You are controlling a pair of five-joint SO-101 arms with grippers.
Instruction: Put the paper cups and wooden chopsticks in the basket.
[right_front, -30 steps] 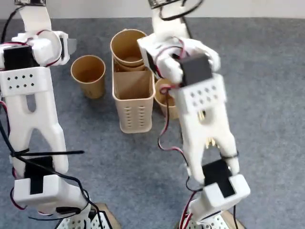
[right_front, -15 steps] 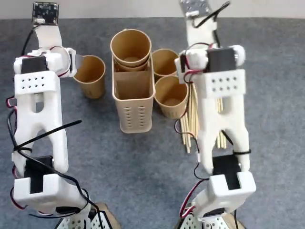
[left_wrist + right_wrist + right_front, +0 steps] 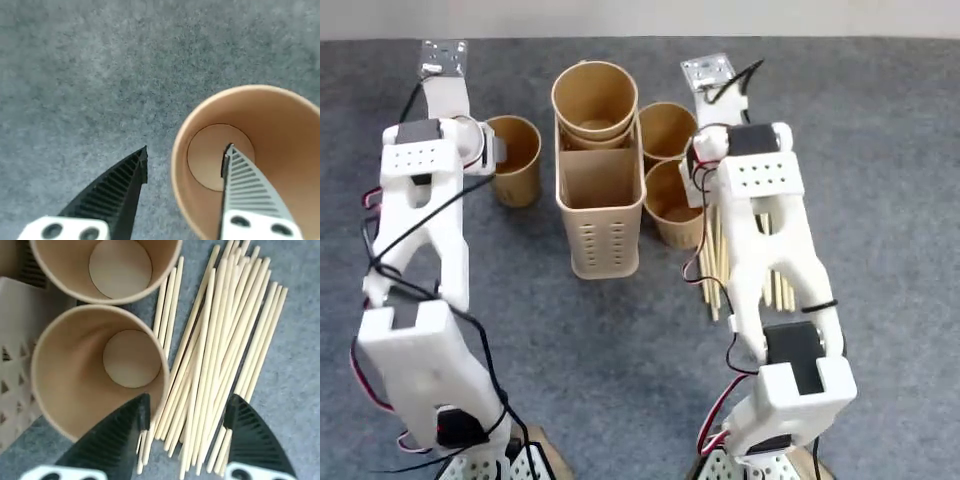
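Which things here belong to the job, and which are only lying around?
For the job: basket; stacked cups in its far compartment; one cup left of it; two cups right of it; chopsticks beside those two.
Just there: grey table cover.

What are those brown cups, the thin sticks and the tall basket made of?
The cups look like matte brown paper: thin walls, inset round base. The sticks look like bare pale wood, dull and uncoated. The basket is probably moulded beige plastic: smooth walls with regular slots.
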